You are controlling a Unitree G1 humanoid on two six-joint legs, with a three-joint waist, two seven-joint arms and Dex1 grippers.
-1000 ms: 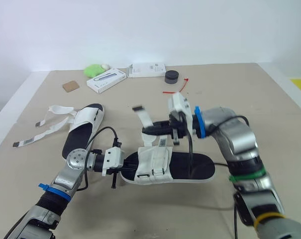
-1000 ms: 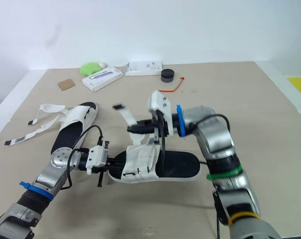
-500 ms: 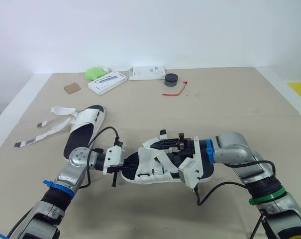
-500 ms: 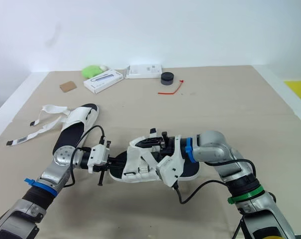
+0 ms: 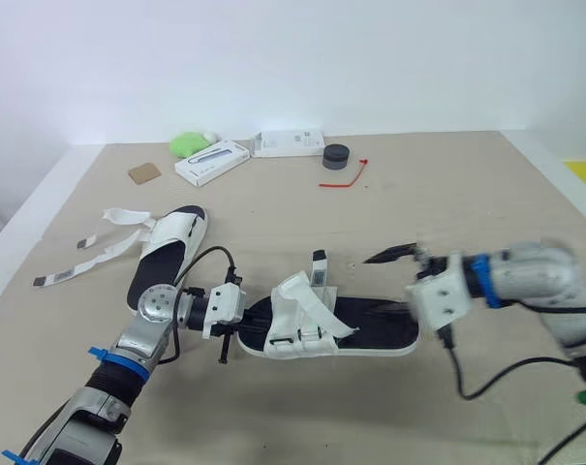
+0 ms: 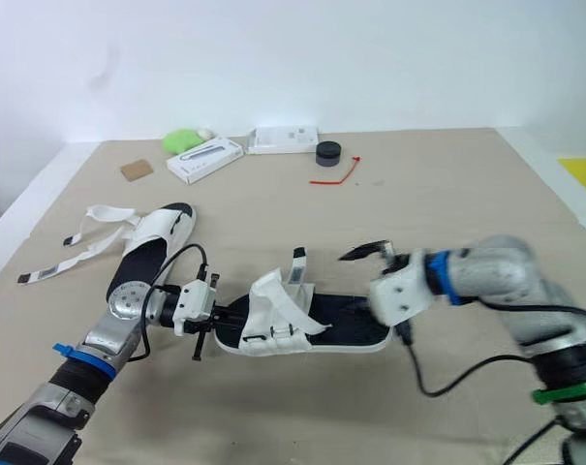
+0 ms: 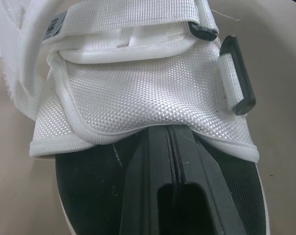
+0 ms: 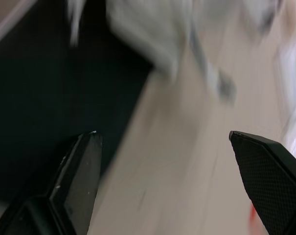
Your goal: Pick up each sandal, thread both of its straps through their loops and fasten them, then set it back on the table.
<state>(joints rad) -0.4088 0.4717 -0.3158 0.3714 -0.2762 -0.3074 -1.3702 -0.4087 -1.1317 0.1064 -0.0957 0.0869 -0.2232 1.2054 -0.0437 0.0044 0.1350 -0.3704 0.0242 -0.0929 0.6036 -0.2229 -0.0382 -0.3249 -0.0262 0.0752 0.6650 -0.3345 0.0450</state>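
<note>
Left wrist view: pinning sandal (image 7: 138, 98) to worktop (image 5: 447, 194) with closed left claw (image 7: 168, 134), apparently for steadiness; holding right claw (image 8: 161, 133) wide open, empty.

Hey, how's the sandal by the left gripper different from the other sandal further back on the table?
The near sandal has its straps folded over its white upper; the far sandal has straps trailing loose across the table. The left gripper rests on the near sandal; the far sandal lies untouched. Both have black insoles and white uppers.
</note>
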